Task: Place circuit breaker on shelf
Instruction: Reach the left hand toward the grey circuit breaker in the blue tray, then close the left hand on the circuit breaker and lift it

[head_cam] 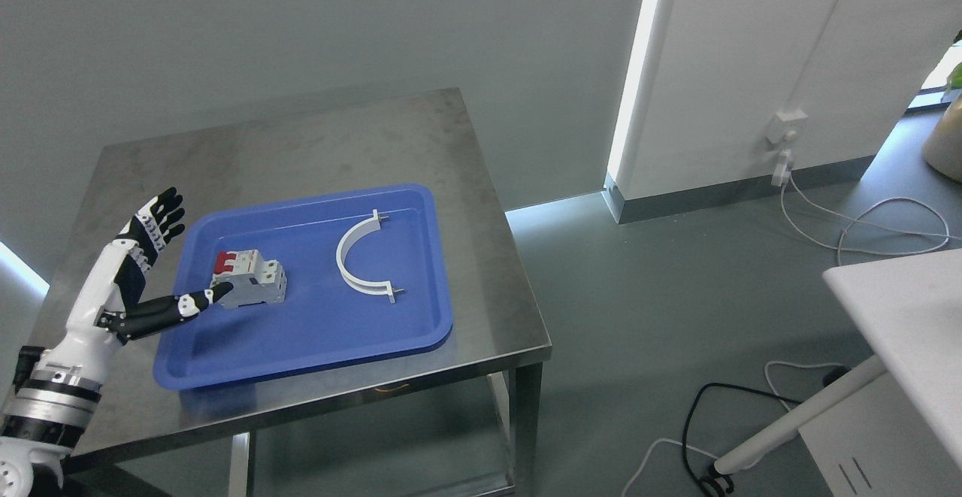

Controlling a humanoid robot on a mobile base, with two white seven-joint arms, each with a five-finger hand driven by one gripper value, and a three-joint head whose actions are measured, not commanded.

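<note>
A white and grey circuit breaker (253,279) with red switches lies in the left half of a blue tray (316,331) on a steel table (316,143). My left hand (169,256) comes in from the lower left, open, fingers (159,220) spread upward at the tray's left edge. Its thumb (199,301) reaches over the tray rim and its tip is at the breaker's left side. The hand holds nothing. No shelf is recognisable in view. The right arm is out of view.
A white curved half-ring part (359,256) lies in the tray's right half. The table's right edge drops to grey floor with cables (864,226). A white table corner (902,309) and its leg stand at the right. A wall socket (785,136) is at the back.
</note>
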